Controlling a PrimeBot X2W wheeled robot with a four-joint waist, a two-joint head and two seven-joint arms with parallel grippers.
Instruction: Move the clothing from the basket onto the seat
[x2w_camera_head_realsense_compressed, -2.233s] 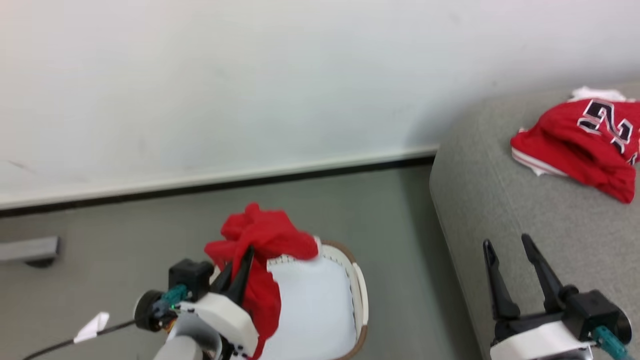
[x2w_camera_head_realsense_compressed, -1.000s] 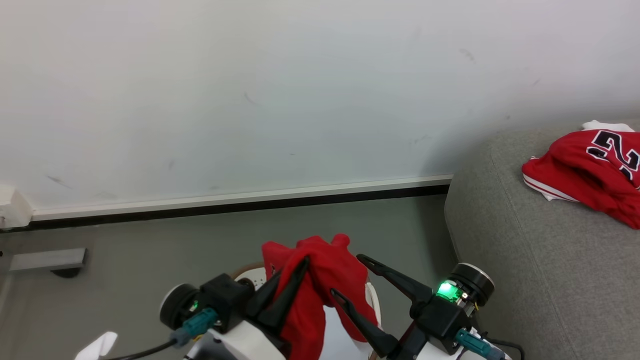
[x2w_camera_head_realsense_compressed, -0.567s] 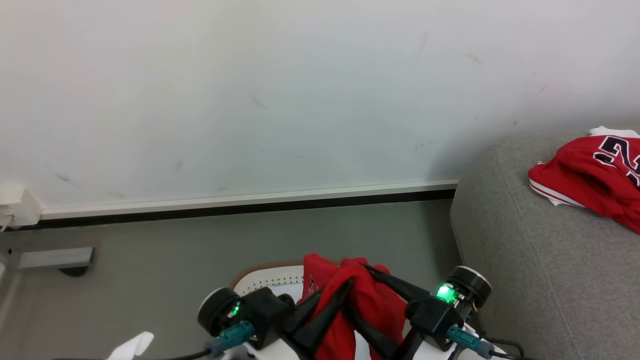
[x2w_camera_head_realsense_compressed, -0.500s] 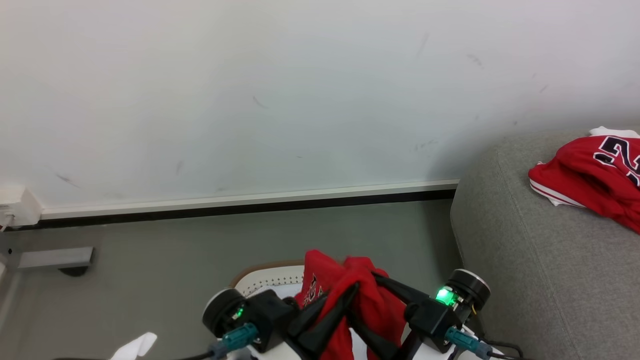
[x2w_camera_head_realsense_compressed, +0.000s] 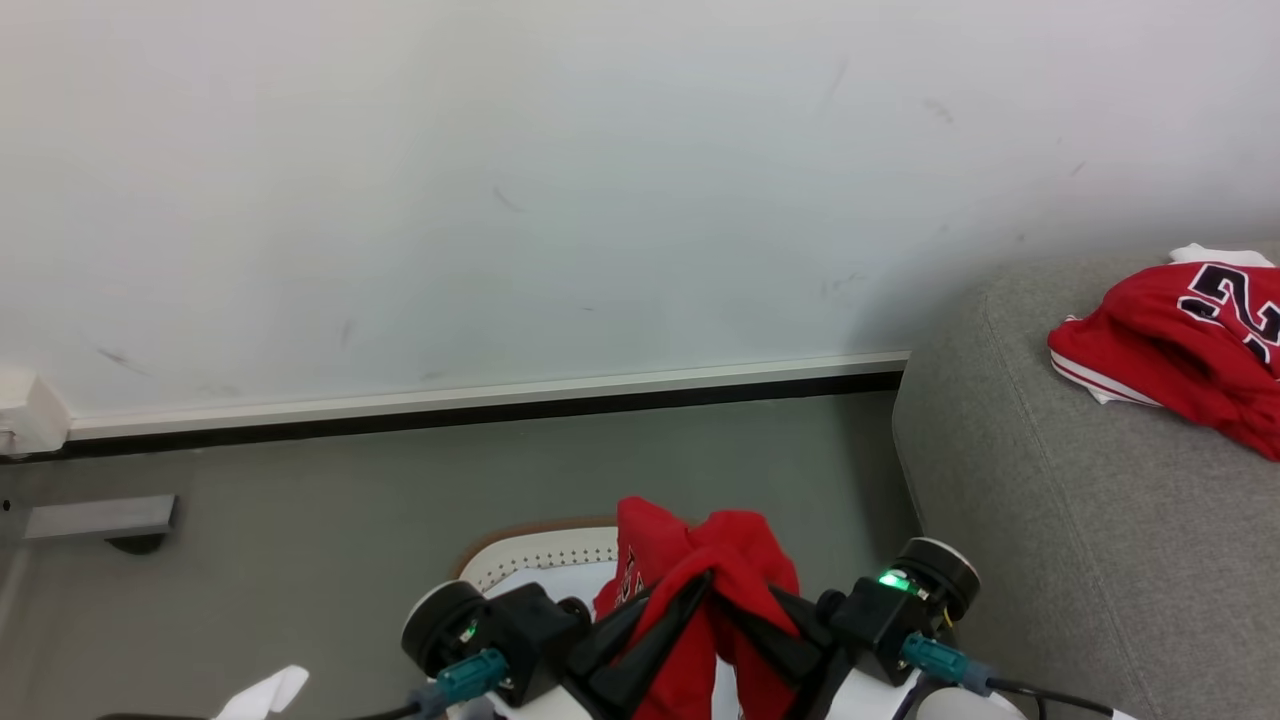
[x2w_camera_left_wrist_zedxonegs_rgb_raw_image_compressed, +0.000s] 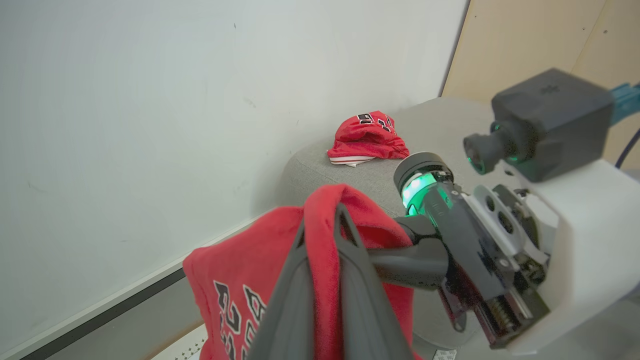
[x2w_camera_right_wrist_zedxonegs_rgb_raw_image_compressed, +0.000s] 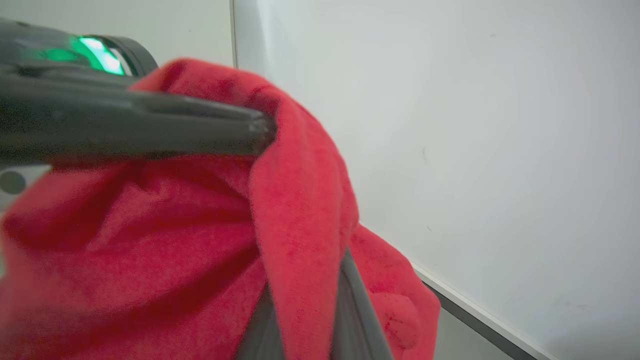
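Note:
A red piece of clothing (x2w_camera_head_realsense_compressed: 735, 550) hangs above the basket (x2w_camera_head_realsense_compressed: 535, 550), whose perforated white wall and brown rim show behind it. My left gripper (x2w_camera_head_realsense_compressed: 700, 585) is shut on this garment (x2w_camera_left_wrist_zedxonegs_rgb_raw_image_compressed: 260, 265) from the left, with cloth pinched between its fingers (x2w_camera_left_wrist_zedxonegs_rgb_raw_image_compressed: 295, 295). My right gripper (x2w_camera_head_realsense_compressed: 780, 605) is shut on the same garment (x2w_camera_right_wrist_zedxonegs_rgb_raw_image_compressed: 295, 200) from the right, close beside the left gripper (x2w_camera_right_wrist_zedxonegs_rgb_raw_image_compressed: 150, 125). A red jersey (x2w_camera_head_realsense_compressed: 1180, 345) with dark lettering lies on the grey seat (x2w_camera_head_realsense_compressed: 1040, 520) at the right. The jersey (x2w_camera_left_wrist_zedxonegs_rgb_raw_image_compressed: 367, 137) also appears in the left wrist view.
A white wall with a pale skirting board (x2w_camera_head_realsense_compressed: 480, 400) runs behind the grey floor (x2w_camera_head_realsense_compressed: 300, 540). A grey bracket (x2w_camera_head_realsense_compressed: 95, 518) sits on the floor at the left. The seat's rounded corner (x2w_camera_head_realsense_compressed: 920, 400) stands just right of my right gripper.
My right gripper, open around the red garment a second ago, has shut on it beside the left gripper. The head camera has shifted slightly.

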